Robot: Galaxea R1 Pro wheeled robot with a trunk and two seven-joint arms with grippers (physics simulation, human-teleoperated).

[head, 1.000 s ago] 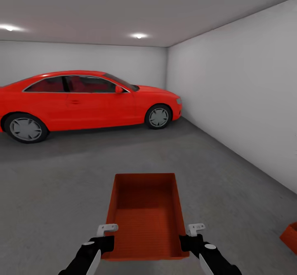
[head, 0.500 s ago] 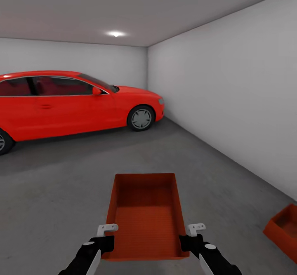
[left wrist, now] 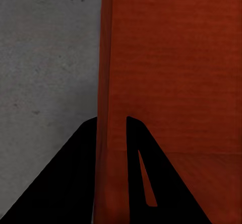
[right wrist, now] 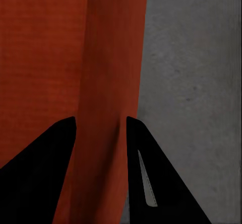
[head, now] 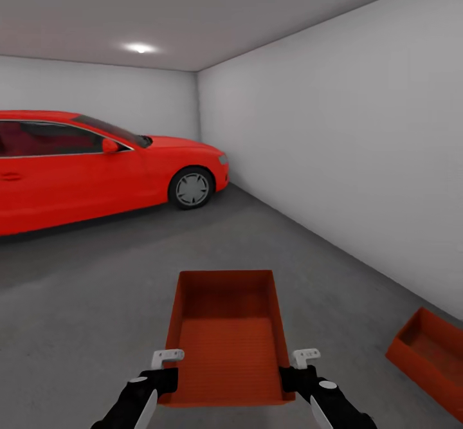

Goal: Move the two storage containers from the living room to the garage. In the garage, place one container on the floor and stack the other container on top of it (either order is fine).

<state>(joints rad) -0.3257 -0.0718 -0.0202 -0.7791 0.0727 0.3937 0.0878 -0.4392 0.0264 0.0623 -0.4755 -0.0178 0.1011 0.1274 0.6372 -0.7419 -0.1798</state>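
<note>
A red-orange storage container point(head: 226, 339) rides level between both arms, the left gripper point(head: 164, 368) clamped on one long wall and the right gripper point(head: 302, 366) on the other — each wrist view shows fingers straddling a wall. The second container point(head: 427, 358) sits on the garage floor point(head: 96, 300) to the right, near the pale wall point(head: 360, 146); a red car point(head: 96, 165) is parked beyond. Stacking well likely means squaring up over that bin and lowering evenly — both sides together.

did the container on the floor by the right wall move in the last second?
No. The floor container slid leftward in view together with the wall and car; the camera turned right.
</note>
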